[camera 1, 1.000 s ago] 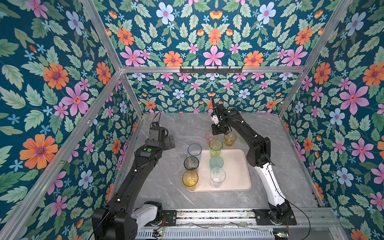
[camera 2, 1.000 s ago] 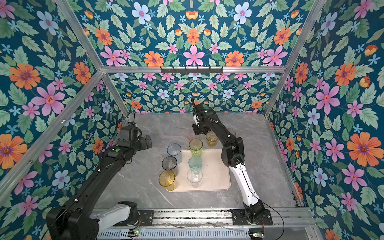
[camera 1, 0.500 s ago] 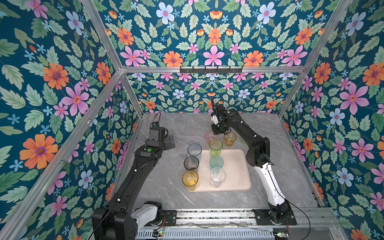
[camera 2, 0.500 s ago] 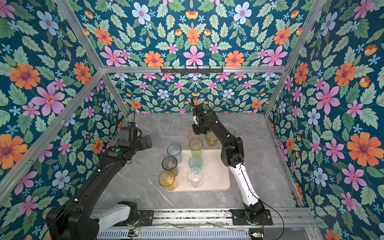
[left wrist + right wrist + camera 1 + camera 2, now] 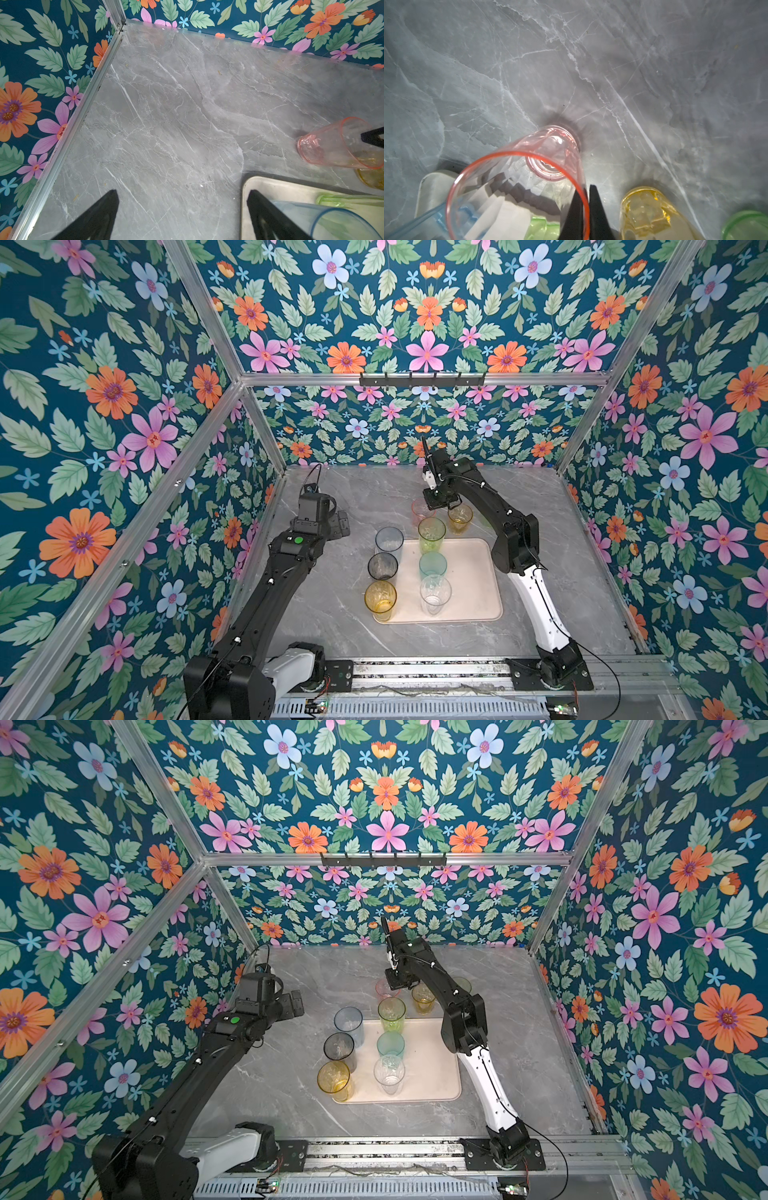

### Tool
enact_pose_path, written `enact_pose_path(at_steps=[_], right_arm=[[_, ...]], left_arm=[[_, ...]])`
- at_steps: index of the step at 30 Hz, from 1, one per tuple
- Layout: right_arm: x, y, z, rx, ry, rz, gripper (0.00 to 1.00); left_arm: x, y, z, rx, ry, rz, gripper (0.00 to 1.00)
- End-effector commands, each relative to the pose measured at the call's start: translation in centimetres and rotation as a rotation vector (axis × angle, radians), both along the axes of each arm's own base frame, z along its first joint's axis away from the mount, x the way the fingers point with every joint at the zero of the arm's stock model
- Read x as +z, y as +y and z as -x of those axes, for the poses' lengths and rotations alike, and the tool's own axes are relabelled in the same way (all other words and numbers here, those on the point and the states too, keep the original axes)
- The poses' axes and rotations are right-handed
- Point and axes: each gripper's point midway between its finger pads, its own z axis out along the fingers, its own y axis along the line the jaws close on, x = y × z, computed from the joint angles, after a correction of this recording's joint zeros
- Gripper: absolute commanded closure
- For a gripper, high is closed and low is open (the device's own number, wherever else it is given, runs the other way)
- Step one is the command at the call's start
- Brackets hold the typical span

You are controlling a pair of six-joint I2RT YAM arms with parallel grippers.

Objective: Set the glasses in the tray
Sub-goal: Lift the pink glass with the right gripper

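Grey veined tabletop fills the floor of a flower-papered booth. At the left, the left gripper hangs over bare stone with its jaws spread wide and empty, well apart from everything, so it poses little threat.

Next comes the tray. A blue glass, a grey glass and a tall amber glass stand along its left rim. Beside them are a tall green glass, a teal glass and a clear glass.

Beyond the tray's far edge, on the tabletop, stands the pink glass. The right gripper pinches its rim, one finger inside and one outside. Such a narrow hold on a slick wall could, I judge, let the tumbler swing or slip on lifting.

The tall green glass stands between it and the free tray floor, so a low carry might topple it. A short amber glass sits just right of the fingers and could be nudged. A short green glass lies farther right.

All the tumblers are thin, translucent and tapered to narrow feet, so they tip easily. The tray looks matte and pale, with rounded corners and a low rim.
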Motion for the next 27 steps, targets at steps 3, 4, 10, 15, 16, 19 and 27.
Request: enact_pose_path(at_steps=[3,4,10,15,16,19,27], right_arm=[[2.2,0.0,-0.3,0.024,-0.053,-0.001,0.98],[2.5,-0.2,-0.3,0.024,-0.061,0.002,0.98],[4.6,-0.6,-0.1,0.025,-0.088,0.007,1.0],[6.7,-1.5,-0.2,0.007,-0.124,0.027,1.0],[7.2,-1.7,-0.2,0.005,-0.133,0.027,1.0],[8.2,-2.3,-0.2,-0.005,-0.151,0.032,1.0],[11.3,-3.7,0.7,-0.024,-0.186,0.043,1.0]], left_arm=[[0.2,0.1,-0.2,0.0,-0.005,-0.004,0.01],[0.1,0.1,-0.2,0.001,-0.005,-0.003,0.01],[0.0,0.0,-0.2,-0.003,0.001,0.0,0.01],[0.0,0.0,-0.3,-0.004,0.001,0.003,0.01],[0.0,0.0,-0.3,-0.003,0.0,0.003,0.01],[-0.1,0.0,-0.2,-0.003,0.002,0.003,0.01],[0.0,0.0,-0.2,-0.004,0.0,0.004,0.01]])
